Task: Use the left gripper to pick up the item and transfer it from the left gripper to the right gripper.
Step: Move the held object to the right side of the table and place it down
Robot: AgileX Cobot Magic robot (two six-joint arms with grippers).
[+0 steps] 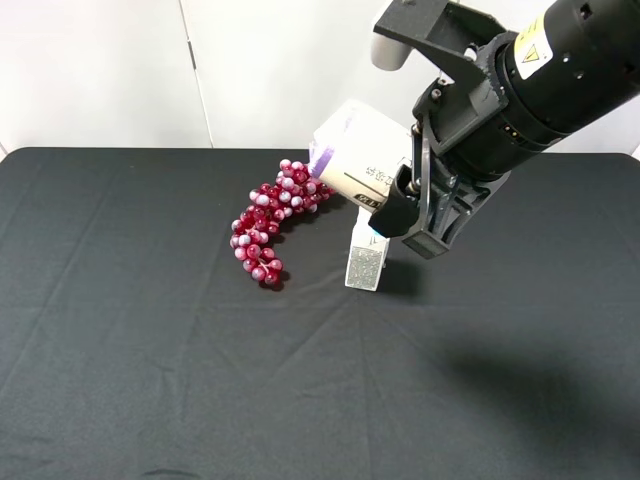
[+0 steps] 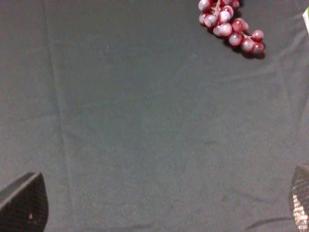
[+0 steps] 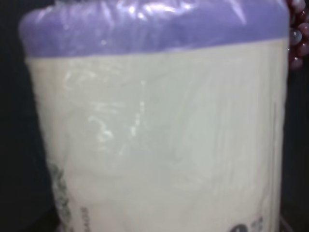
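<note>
black cloth (image 1: 120,330): grapes (image 1: 272,220), carton (image 1: 365,262) near roll (image 1: 355,160)

Roll (image 3: 154,135) blurred, cropped by right wrist view; label print (image 1: 378,178) unreadable. Carton (image 1: 364,264) top hidden behind right gripper (image 1: 405,215). Grape bunch (image 2: 229,24) cut by edge.

Shot in what looks like a robotics test lab, not a home or a shop. Marked as such by a table (image 1: 120,360) draped in plain black cloth, backed by bare white wall panels (image 1: 100,70) with one vertical seam, and by a bulky black robot arm (image 1: 560,75) bearing a yellow warning sticker (image 1: 531,45). Laid out on the cloth like test props: a red grape bunch (image 1: 268,225) and a small white-and-grey carton (image 1: 365,265). Held above them at the arm's end, a plastic-wrapped roll (image 1: 355,155) with lilac end and cream label. Same creased black cloth across the left wrist view.
</note>
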